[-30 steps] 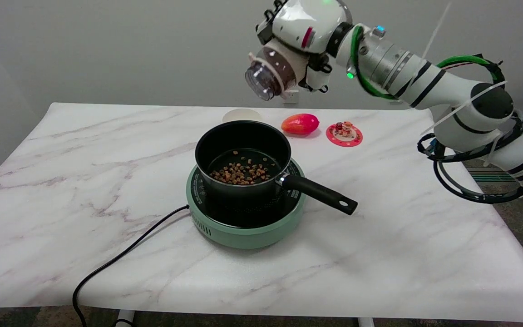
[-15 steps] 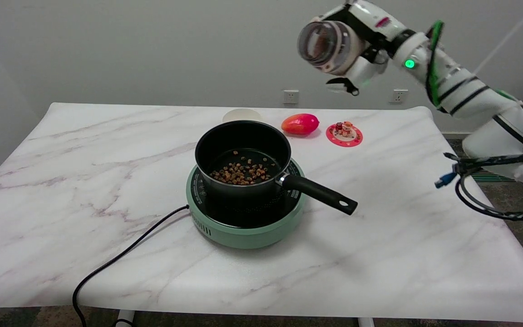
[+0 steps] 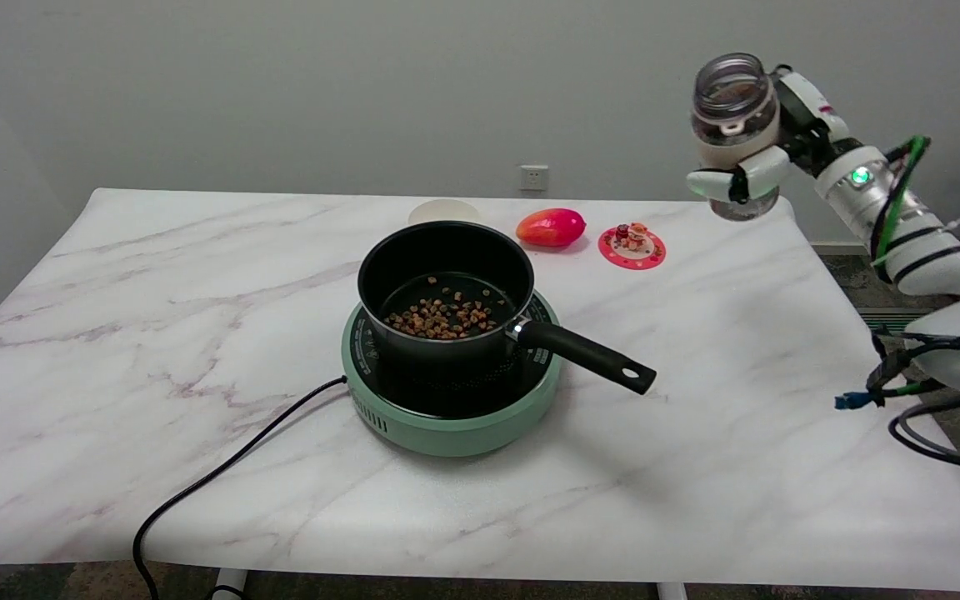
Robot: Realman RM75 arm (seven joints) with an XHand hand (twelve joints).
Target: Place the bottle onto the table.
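A: Head view. Where was the bottle [image 3: 730, 117]?

B: Held upright in the air above the table's [image 3: 113, 333] far right corner, open mouth up, brown contents visible inside. Not touching the tabletop.

A: And the right hand [image 3: 759, 162]?

B: Fingers [image 3: 717, 183] were wrapped round the bottle's lower half, closed on it; arm entered from the right edge w/ a green light at the wrist.

A: Other items?

B: Centre: black pan [image 3: 447, 292] w/ brown pellets [image 3: 442, 317], sitting on a green hotplate [image 3: 447, 408]; pan handle pointed right and near. Black cable [image 3: 222, 475] ran from the hotplate's left side off the near edge. Far side, behind the pan: a pale round lid or dish [image 3: 444, 211], partly hidden. Right of it, a red-orange fruit [image 3: 551, 227], then a pink coaster [image 3: 632, 247] w/ small figures, just beside the fruit, left of the bottle.
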